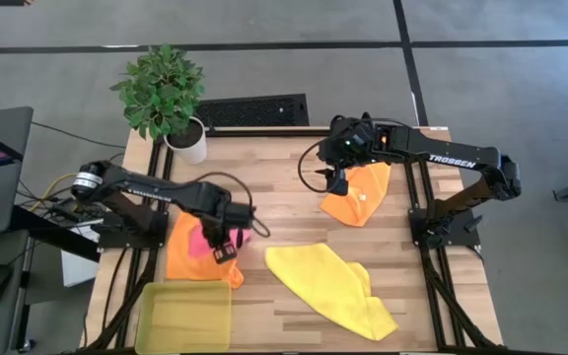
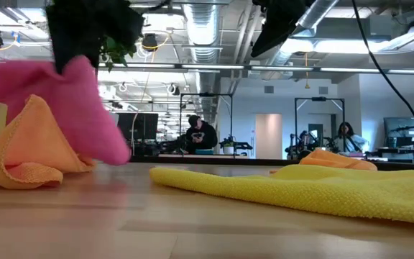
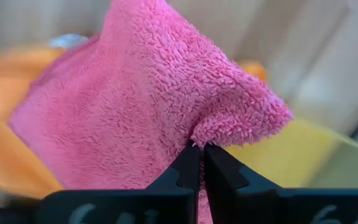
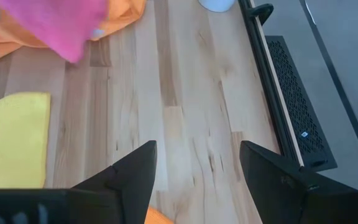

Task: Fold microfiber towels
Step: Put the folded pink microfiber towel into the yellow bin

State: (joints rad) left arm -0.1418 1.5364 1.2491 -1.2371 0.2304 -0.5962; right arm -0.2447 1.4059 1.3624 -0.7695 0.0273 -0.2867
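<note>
Left gripper point(image 3: 197, 163) pinches the soft, floppy pink towel point(image 3: 142, 99) by a corner above the orange towel point(image 1: 187, 258); right gripper point(image 4: 197, 163) open.

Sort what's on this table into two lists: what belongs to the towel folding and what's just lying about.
Part of the job:
- pink towel, pinched in the left gripper
- orange towel under it
- second orange towel below the open right gripper
- yellow towel

Lying about:
- yellow-green tray
- potted plant
</note>
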